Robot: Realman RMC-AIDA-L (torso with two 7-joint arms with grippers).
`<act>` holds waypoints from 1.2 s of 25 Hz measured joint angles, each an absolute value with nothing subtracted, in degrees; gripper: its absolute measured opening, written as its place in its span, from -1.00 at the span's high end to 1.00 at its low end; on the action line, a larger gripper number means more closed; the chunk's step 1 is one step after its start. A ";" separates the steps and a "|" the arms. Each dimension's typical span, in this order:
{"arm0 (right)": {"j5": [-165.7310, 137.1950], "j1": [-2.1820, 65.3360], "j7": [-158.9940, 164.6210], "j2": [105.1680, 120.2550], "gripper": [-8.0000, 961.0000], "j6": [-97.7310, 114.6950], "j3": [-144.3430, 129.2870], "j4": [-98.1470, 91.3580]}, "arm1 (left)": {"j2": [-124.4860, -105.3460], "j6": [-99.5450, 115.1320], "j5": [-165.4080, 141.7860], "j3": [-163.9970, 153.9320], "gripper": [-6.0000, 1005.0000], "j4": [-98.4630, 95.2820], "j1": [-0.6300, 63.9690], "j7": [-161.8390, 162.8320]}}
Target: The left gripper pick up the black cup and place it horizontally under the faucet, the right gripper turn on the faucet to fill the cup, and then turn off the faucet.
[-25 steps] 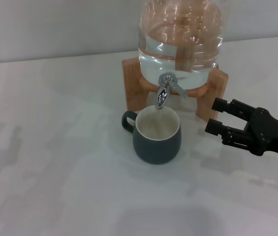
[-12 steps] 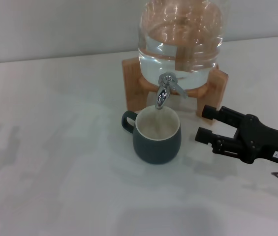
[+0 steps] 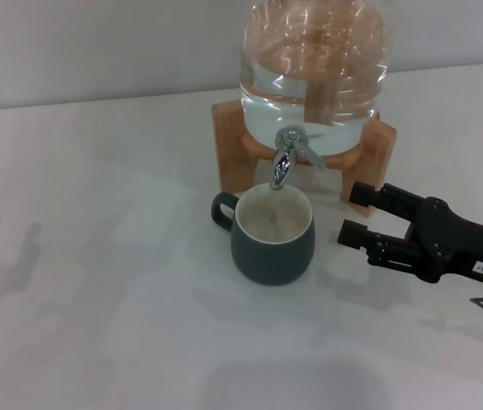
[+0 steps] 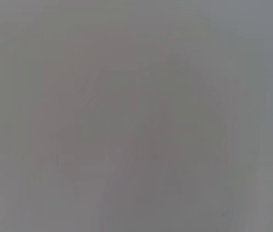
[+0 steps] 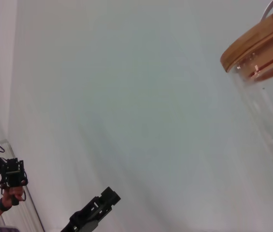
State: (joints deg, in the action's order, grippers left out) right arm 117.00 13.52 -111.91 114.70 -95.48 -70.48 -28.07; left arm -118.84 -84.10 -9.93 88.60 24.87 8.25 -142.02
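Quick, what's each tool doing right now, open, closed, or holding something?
Left tool: not in view.
Right tool: open, empty, right of the cup.

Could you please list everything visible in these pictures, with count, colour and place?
black cup: one, dark charcoal with cream inside, upright on the table directly below the faucet.
faucet: one, shiny chrome, on the front of the glass jar.
glass jar: one, clear, holding water, on the wooden stand.
wooden stand: one, light brown, at the back of the table.
jar lid: one, wooden, seen in the right wrist view.
table: one, white.
right gripper: one, black, fingers apart, to the right of the cup.
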 joint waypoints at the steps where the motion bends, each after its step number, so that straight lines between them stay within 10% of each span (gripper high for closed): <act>1: 117.00 13.55 -111.88 114.70 -0.75 -95.49 -70.55 -28.08 | -118.85 -84.10 -9.90 88.61 -0.08 24.87 8.28 -142.01; 12: 117.69 14.91 -111.77 115.19 -0.75 -95.44 -74.14 -28.13 | -118.96 -84.10 -9.76 88.59 -0.78 24.87 8.62 -142.04; 30: 123.41 17.13 -111.66 115.49 -0.75 -85.25 -80.88 -31.16 | -119.00 -83.73 -9.93 88.59 -0.78 23.43 8.84 -141.77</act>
State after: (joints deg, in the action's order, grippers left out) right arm 123.41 17.13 -111.66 115.49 -85.25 -80.88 -31.16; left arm -119.00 -83.73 -9.93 88.59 23.43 8.84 -141.77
